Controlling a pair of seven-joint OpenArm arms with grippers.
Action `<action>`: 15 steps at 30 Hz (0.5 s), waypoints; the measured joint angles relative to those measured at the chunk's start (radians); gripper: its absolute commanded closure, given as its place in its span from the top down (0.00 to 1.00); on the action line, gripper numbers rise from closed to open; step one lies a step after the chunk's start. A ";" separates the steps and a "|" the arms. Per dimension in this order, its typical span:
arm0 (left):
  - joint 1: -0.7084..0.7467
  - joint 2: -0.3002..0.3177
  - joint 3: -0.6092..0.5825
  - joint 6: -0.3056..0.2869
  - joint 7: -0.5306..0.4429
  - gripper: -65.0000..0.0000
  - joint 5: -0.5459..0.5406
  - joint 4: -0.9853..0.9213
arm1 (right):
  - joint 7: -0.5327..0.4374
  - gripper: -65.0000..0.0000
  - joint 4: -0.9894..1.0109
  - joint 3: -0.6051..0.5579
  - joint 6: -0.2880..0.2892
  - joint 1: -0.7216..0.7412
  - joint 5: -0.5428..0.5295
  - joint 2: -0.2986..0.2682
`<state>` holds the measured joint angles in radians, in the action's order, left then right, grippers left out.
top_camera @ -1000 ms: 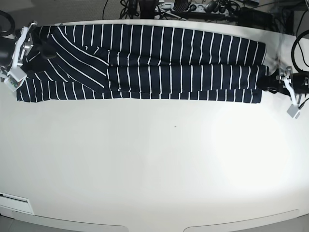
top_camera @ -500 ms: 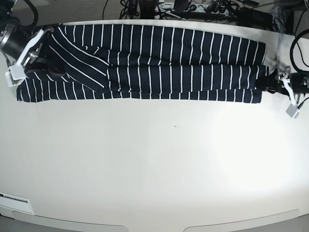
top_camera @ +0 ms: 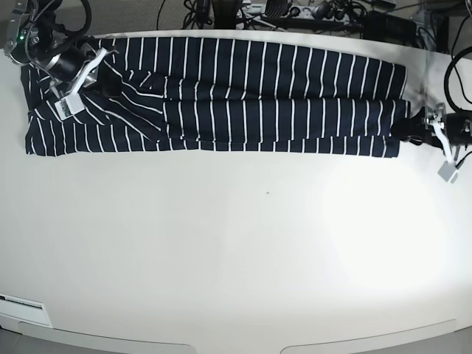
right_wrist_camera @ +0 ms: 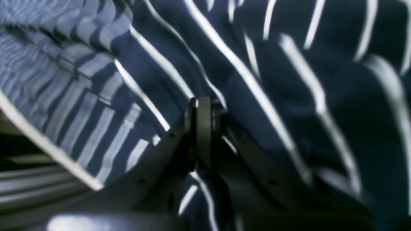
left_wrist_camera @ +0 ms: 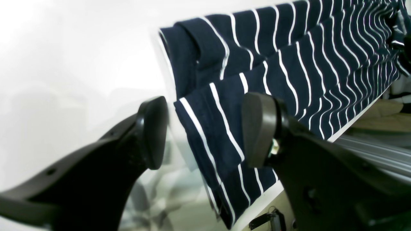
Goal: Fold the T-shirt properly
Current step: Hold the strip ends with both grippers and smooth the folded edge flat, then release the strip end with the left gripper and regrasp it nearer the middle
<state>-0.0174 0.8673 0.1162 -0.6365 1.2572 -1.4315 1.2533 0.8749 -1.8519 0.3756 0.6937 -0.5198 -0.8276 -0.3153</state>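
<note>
Striped T-shirt (top_camera: 243, 96) lies folded into a long band.

Setting: robotics lab or test bench. Evidence: broad white table (top_camera: 243, 258) with rounded front edge, a tangle of black cables (top_camera: 295, 11) and power gear behind its far side. Small printed label (top_camera: 22, 302) at the near-left corner.

My right gripper (right_wrist_camera: 204, 128) fingertips are buried in T-shirt (right_wrist_camera: 289, 96) folds; that wrist view is blurred, stripes smeared. In the base view my left gripper (top_camera: 404, 128) tips are too small to read. The left wrist view crops the shirt's far end.
</note>
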 measured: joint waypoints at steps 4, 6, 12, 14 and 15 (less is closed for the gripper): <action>-0.030 0.001 0.000 0.000 0.000 0.59 -0.001 0.000 | -0.147 0.00 0.046 -0.051 0.008 0.003 0.152 -0.003; -0.047 0.002 0.000 0.000 0.000 0.59 -0.001 0.000 | -0.198 0.00 0.046 -0.063 -0.040 0.008 0.204 -0.003; -0.063 0.003 0.000 0.000 0.000 0.59 0.000 0.000 | -0.209 0.00 0.046 -0.064 -0.360 0.085 0.343 -0.001; -0.063 0.002 0.000 0.000 0.000 0.59 0.000 0.000 | -0.206 0.00 0.048 -0.063 -0.452 0.090 0.356 -0.003; -0.064 0.002 0.000 0.000 -0.001 0.59 -0.001 0.000 | -0.205 0.00 0.048 -0.063 -0.487 0.089 0.354 -0.003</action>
<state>-0.0811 0.8696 0.1162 -0.6365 1.2564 -1.4326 1.2530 0.6701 -1.8042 0.3122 0.2066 -0.4305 -0.4736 -0.3183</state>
